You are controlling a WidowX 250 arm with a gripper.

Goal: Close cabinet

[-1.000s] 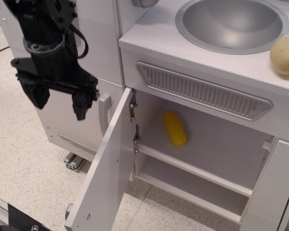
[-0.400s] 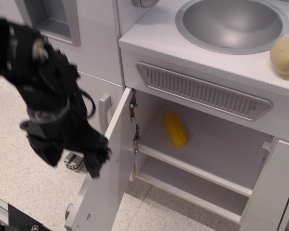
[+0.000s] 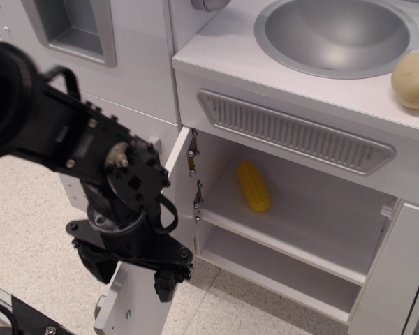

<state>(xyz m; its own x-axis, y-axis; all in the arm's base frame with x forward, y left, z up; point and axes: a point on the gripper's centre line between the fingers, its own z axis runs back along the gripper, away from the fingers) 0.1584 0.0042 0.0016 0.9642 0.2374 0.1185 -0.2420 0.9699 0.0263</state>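
The cabinet [image 3: 293, 216] is standing open, its door [image 3: 169, 209] swinging out toward 7 o'clock. The tool [image 3: 129, 271] is hanging with fingers spread apart over the door's top edge. A yellow corn [image 3: 253, 185] is lying on the shelf.

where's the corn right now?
The corn lies on the upper inner shelf of the open cabinet, toward its left side, just right of the door hinges and below the grey vent panel.
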